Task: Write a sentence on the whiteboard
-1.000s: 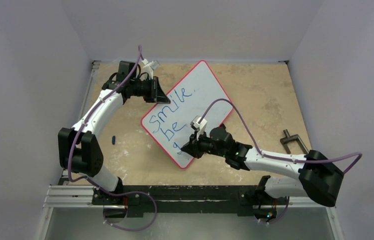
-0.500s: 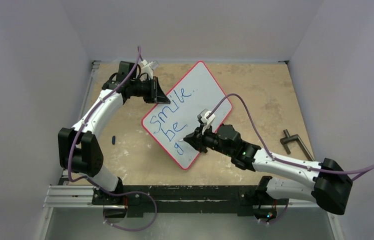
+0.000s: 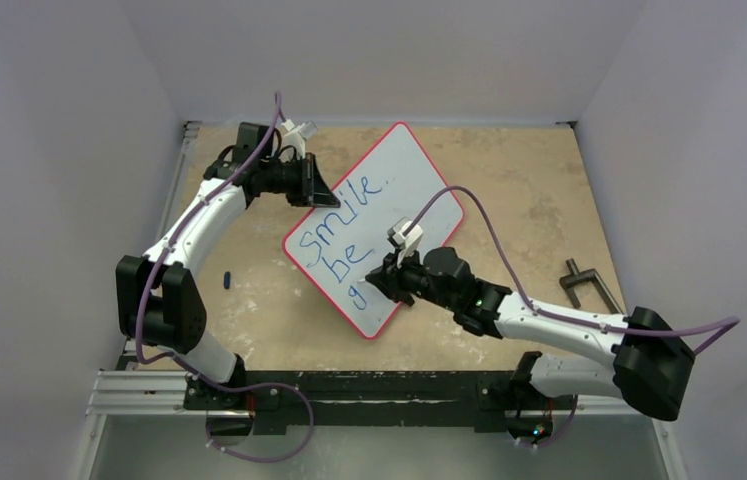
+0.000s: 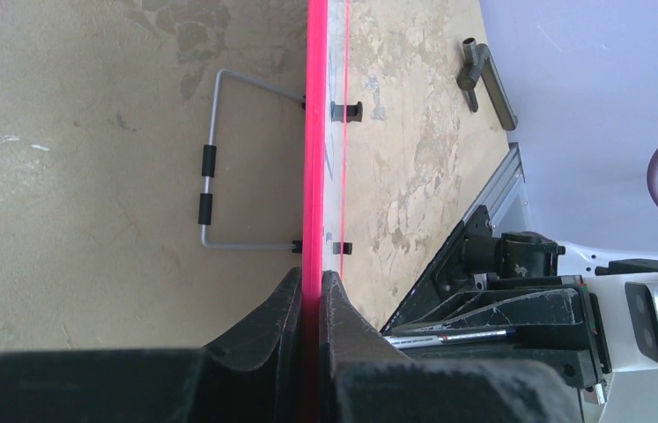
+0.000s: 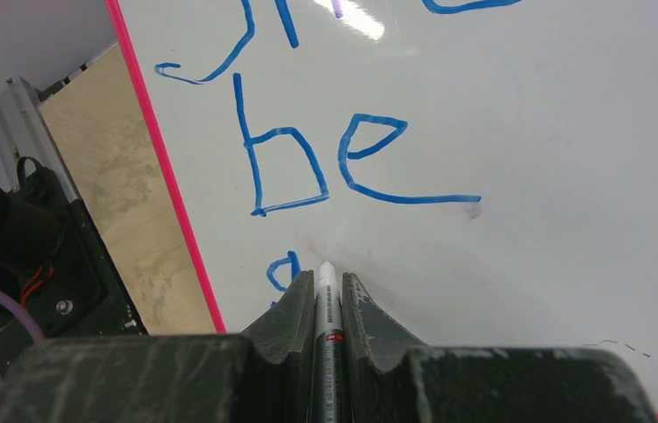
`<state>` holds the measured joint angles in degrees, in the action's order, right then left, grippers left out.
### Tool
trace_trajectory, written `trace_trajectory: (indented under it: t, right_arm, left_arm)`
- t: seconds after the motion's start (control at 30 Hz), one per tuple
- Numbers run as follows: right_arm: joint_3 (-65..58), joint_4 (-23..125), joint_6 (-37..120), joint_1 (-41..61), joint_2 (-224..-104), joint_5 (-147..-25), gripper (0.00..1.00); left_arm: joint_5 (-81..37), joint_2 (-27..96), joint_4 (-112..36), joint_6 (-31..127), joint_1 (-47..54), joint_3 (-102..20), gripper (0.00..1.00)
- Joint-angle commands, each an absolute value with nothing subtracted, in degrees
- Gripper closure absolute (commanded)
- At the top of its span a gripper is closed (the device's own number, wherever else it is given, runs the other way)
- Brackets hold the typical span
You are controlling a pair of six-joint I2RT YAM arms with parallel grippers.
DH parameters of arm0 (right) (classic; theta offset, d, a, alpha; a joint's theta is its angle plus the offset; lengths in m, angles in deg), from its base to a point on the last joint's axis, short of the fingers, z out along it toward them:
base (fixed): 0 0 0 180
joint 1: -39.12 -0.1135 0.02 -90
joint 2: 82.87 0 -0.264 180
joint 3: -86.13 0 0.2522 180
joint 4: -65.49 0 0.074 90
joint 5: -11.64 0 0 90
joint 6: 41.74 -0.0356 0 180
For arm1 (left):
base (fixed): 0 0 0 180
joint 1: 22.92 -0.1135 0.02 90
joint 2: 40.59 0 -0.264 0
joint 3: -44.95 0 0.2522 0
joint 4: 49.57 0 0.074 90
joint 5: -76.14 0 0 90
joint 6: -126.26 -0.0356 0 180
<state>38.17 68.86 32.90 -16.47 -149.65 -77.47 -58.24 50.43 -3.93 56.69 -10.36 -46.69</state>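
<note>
From above, the board (image 3: 404,165) lies slanted across the middle of the desk (image 3: 529,190), its far corner toward the back wall and its near corner close to the arm bases. The sentence (image 3: 344,235) runs down its left half in blue: "smile", "be", and so far only a "g" on the third line. The left gripper (image 3: 317,192) sits at the board's far left edge, and the right gripper (image 3: 377,282) hangs over the near part, just right of the "g". A small dark cap (image 3: 226,279) lies on the desk to the left, and a metal clamp (image 3: 586,283) sits well apart on the right. The left wrist view shows the board edge-on. The left gripper is closed on the red rim (image 4: 314,132), one finger on each face, with a wire stand (image 4: 209,185) showing under the board. The board looks light, stiff and slick, so it would likely skate on the desk under pen pressure. The rim is the place to hold it, since the inked face would smear. In the right wrist view the right gripper is clamped on a marker (image 5: 326,317), whose white tip pokes out just past the fingertips. The tip is at or barely above the white surface beside the "g"; I cannot tell whether it touches. The marker is thin and smooth, so a firm hold near the tip suits it.
</note>
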Motion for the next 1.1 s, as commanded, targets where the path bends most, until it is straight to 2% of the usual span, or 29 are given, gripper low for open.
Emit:
trace_trajectory:
  t: [0.0,0.5,1.07]
  right_arm:
    - [35.3,70.5,33.8,-16.6,-150.1,-76.2,1.00]
    - [34.6,70.4,34.0,-16.6,-152.4,-75.6,1.00]
    - [41.1,70.7,32.8,-16.6,-151.8,-74.4,1.00]
  left_arm:
    - [-55.0,48.8,-6.2,55.8,-11.1,-48.0,1.00]
    - [-54.9,48.8,-6.1,55.8,-11.0,-48.0,1.00]
    - [-54.8,48.8,-6.1,55.8,-11.1,-48.0,1.00]
